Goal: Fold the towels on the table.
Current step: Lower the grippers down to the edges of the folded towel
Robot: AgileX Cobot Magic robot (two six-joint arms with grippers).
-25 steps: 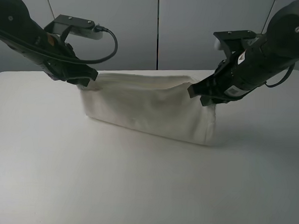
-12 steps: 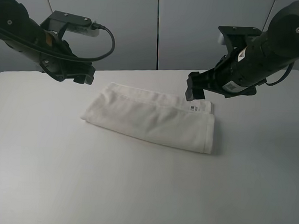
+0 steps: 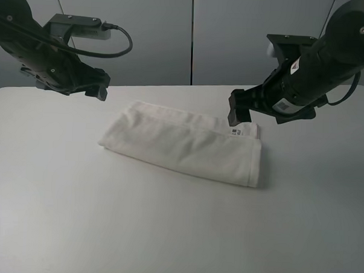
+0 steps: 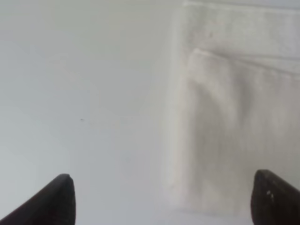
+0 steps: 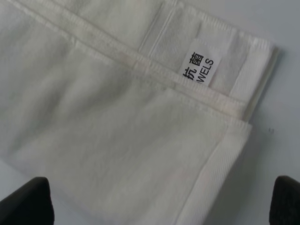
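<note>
Soft, even light falls from above. The towel [image 3: 182, 142] casts a faint shadow on the table [image 3: 166, 232]. The left wrist view is blurred, the right sharp

The small white label [image 5: 199, 67] on the towel [image 5: 108, 131] says "抗菌 WELS" in dark letters. It sits near the towel's far right corner.

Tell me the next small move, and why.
Probably lower the right end effector to the towel's short edge by the label and grip it. The towel lies flat, folded once; this end effector and the left end effector are open, holding nothing, so a crosswise fold seems next.
</note>
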